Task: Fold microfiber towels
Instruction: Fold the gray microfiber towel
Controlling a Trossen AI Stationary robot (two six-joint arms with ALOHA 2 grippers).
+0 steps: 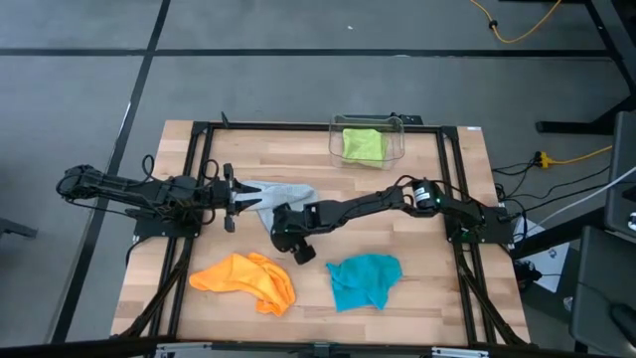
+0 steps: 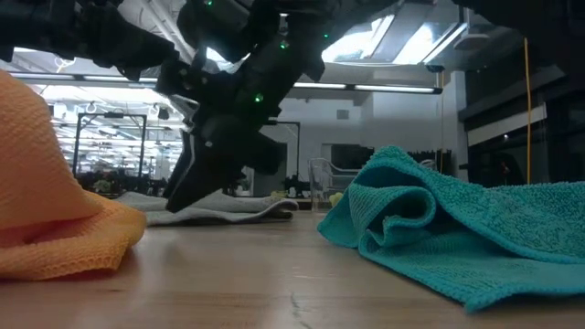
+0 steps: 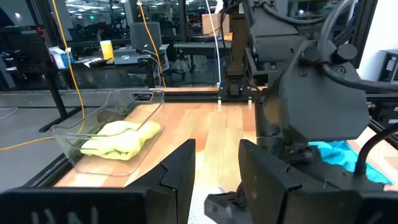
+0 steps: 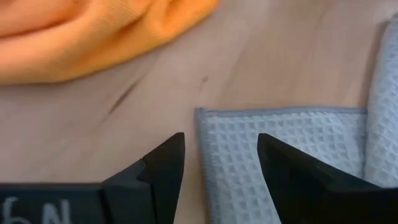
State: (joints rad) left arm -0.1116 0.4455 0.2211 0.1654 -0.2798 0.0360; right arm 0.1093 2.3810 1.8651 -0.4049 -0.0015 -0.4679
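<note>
The pale wooden slatted table (image 1: 417, 278) in its black metal frame carries everything. Both dark six-joint arms reach over its middle: the left arm lies along the left side, the right arm stretches from the right edge toward the centre.

At the far edge stands a clear plastic bin (image 1: 396, 127), and in it lies a crumpled lime green microfiber towel (image 1: 363, 144) — the left wrist view shows it bunched against one wall of the bin.

Near the front edge, a rumpled orange microfiber towel (image 1: 248, 278) lies left of centre, and a rumpled teal microfiber towel (image 1: 364, 280) lies to its right, the two well apart.

Between the two grippers, in the middle of the table, a grey-blue waffle-weave microfiber towel (image 1: 278, 193) lies mostly flat, one layer overlapping another along one side in the right wrist view.

The left gripper (image 1: 234, 198) sits at the left edge of the grey-blue towel; its fingers (image 3: 177, 177) stand apart with a moderate gap, and no cloth lies between them.

The right gripper (image 4: 221, 165) hangs low over the towel's near corner — fingers spread, one on bare wood, one over the cloth, holding nothing.
</note>
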